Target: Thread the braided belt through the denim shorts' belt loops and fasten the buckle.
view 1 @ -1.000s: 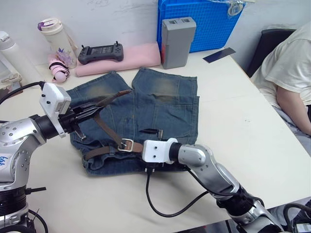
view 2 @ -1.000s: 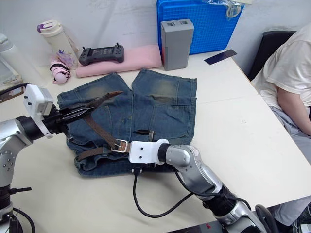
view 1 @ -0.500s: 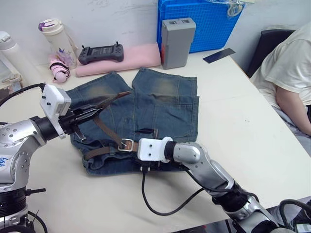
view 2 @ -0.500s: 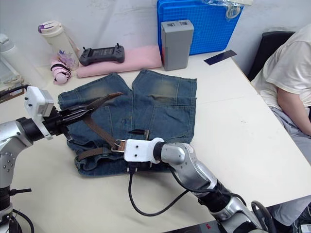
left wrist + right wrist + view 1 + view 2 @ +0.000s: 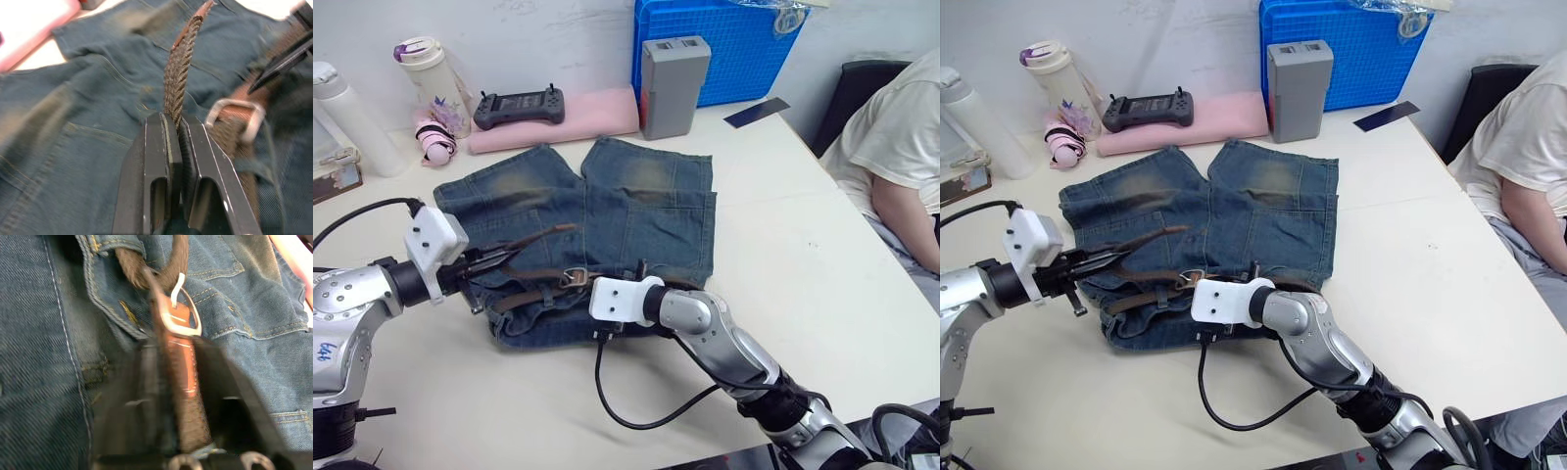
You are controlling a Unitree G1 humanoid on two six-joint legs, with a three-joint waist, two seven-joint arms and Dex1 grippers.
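Belt end pinched, buckle at waistband.
Left tool [image 5: 177,142] clamps braided belt [image 5: 180,78]; right tool [image 5: 176,396] probably straddles buckle [image 5: 183,318] strap on denim shorts [image 5: 636,201], mid-bench. Risk: tugging bunches waistband, tip slips out.

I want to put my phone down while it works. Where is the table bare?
Bare table lies between the denim shorts and the seated person. Crowded: the far edge with the blue crate, grey box, pink pad, bottles.

White table [image 5: 822,245] w/ blue crate [image 5: 729,44] by white wall [image 5: 538,29].
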